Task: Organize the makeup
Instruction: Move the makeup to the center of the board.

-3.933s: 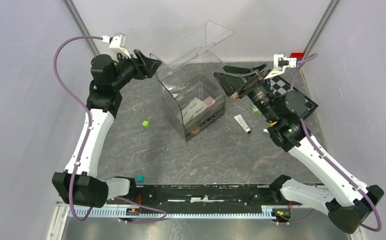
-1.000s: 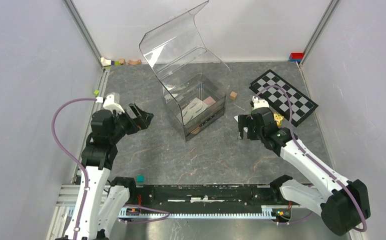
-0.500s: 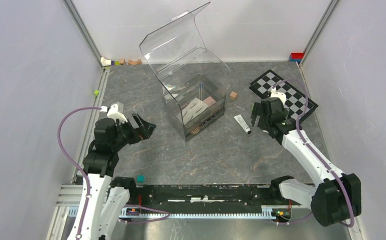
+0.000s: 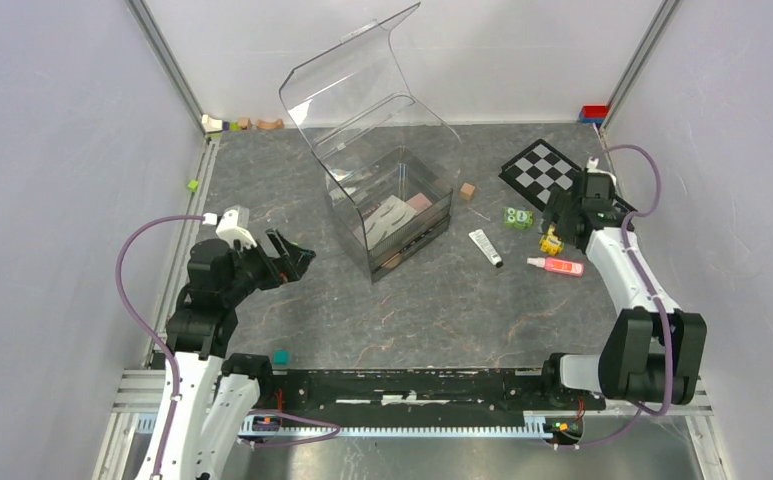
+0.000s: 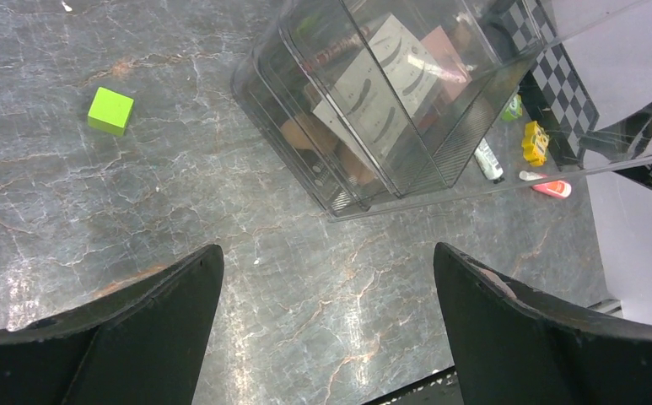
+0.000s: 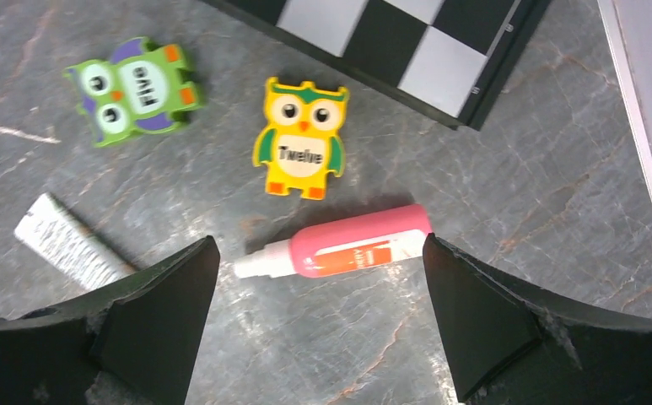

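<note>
R hand (image 6: 318, 342) spread wide, holding nothing, hovers over worktop (image 6: 508, 278) on the right side. Pink tube (image 6: 347, 245) lies flat directly under it, btwn the two fingers, just beside yellow owl toy (image 6: 299, 135). Tube's long axis runs finger-to-finger, white cap end pointing toward white tube (image 6: 67, 243). Closing as-is would catch it endwise, so it prob needs a wrist turn first, then descend. L hand (image 4: 292, 258) also spread, empty, on the other side of clear organizer (image 4: 392, 205), well apart from the tube. R arm clearly nearer, so its pick.

Two owls (image 6: 299, 139), one pink tube (image 6: 347, 245), one white tube (image 6: 69, 240), one checkerboard (image 6: 406, 42).
</note>
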You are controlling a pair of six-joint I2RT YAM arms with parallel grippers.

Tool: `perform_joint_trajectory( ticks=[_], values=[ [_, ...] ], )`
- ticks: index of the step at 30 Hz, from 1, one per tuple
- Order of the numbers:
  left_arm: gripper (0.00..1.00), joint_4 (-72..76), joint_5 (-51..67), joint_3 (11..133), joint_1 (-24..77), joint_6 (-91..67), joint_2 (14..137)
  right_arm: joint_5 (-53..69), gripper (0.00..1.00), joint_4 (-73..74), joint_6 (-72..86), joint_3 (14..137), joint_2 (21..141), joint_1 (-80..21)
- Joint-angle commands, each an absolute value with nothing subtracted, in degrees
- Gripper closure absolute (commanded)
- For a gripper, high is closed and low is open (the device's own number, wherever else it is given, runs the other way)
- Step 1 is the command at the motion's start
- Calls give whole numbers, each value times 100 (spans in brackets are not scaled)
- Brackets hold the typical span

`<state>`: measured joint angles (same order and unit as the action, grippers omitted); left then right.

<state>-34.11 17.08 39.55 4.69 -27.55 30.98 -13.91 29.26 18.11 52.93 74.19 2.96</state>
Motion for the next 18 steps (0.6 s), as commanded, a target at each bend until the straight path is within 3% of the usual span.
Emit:
perform_joint_trajectory(
  ticks=[1,7,18],
  values=[
    [0,-3182,1881,3948,545,-2623,3037,-1142,2,2770,1777,5301,7618,795],
    [0,-3151,1898,3946,576,-2613,2994,-968,2,2313,1949,4789,7704,1585],
    [0,-3137,1959,3946,616,-2610,2964,-514,6,1688,2177,4576,8530,1996]
  ],
)
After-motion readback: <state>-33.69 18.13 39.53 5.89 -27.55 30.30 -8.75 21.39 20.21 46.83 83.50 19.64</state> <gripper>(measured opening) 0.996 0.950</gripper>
